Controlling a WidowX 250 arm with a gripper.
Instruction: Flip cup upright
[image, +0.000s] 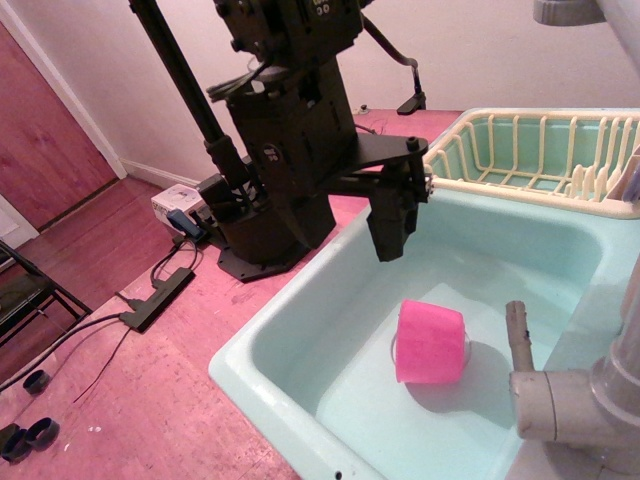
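Observation:
The bright pink cup (430, 343) lies on its side on the floor of the pale green sink (300, 340), near the drain in the middle. Its handle does not show. My black gripper (387, 243) hangs over the sink's back left part, above and to the left of the cup, well apart from it. Its fingers (390, 225) point down and are wide open, with nothing between them.
A yellow dish rack (530, 150) sits at the sink's back right rim. A grey faucet (560, 395) juts in at the front right, close to the cup. The arm's black base (285, 150) stands behind the sink's left side.

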